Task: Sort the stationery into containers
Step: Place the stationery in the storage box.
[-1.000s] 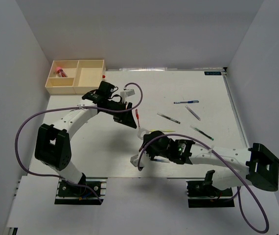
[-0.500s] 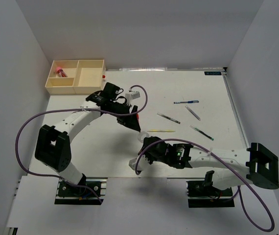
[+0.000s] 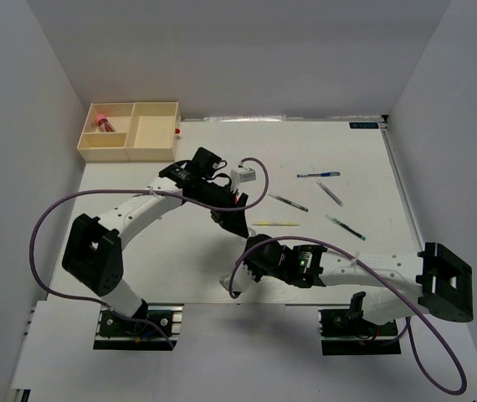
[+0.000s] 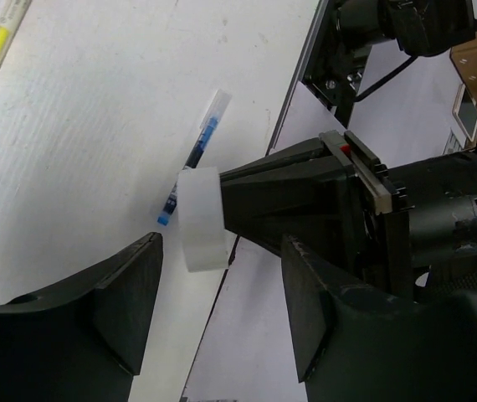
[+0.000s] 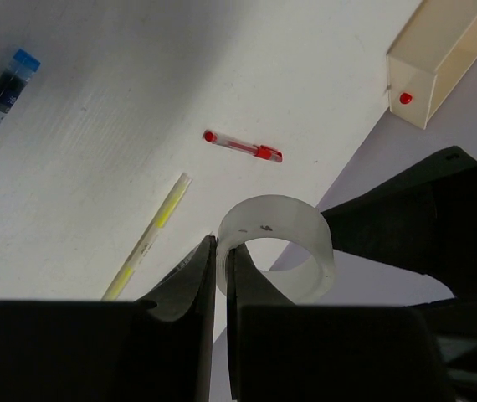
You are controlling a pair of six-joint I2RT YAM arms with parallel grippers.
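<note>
Left claw (image 4: 222,246) moved closer, fingers apart, tape ring (image 5: 315,270) ahead of its tips, wall clamped in right claw (image 5: 221,248).

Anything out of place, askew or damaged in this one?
Nothing spilled or damaged. One oddity: the right gripper pinches the whitish translucent tape ring by its wall, far from the cream three-compartment tray, with the open left gripper facing it. It looks like a handover.

White table (image 3: 364,201), cream tray (image 3: 125,153) far-left, red pen (image 5: 243,146), yellow-green pen (image 3: 275,224), blue pen (image 3: 318,174) scattered.
</note>
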